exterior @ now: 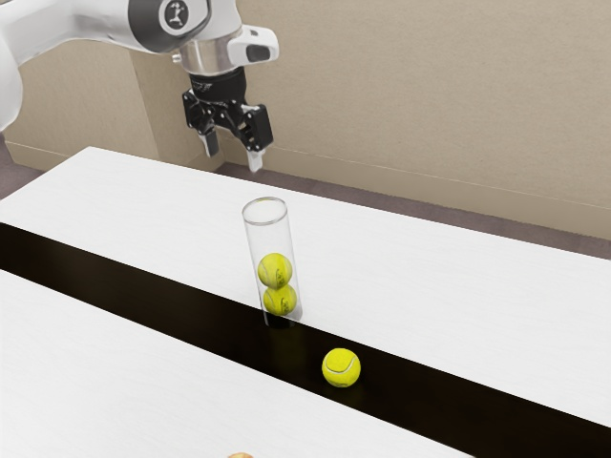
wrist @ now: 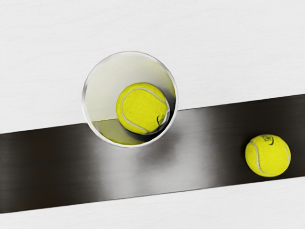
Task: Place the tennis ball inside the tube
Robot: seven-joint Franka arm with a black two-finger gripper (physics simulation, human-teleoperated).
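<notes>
My gripper (exterior: 232,158) is open and holds nothing, high above the table at the tube's upper left in the exterior view. The clear tube (exterior: 252,250) stands upright, with two yellow-green balls stacked inside, the upper ball (exterior: 275,271) resting on the lower ball (exterior: 280,301). A loose tennis ball (exterior: 341,367) lies on the table's dark stripe, apart from the tube. Seen from my hand, the tube's round rim (wrist: 85,107) surrounds the upper ball (wrist: 143,108), and the loose tennis ball (wrist: 268,155) lies off to one side.
The white table (exterior: 439,277) has a dark stripe (exterior: 124,291) running along it. A small tan object (exterior: 241,455) is cut off at the exterior view's lower edge. Behind the table rises a beige wall (exterior: 430,95).
</notes>
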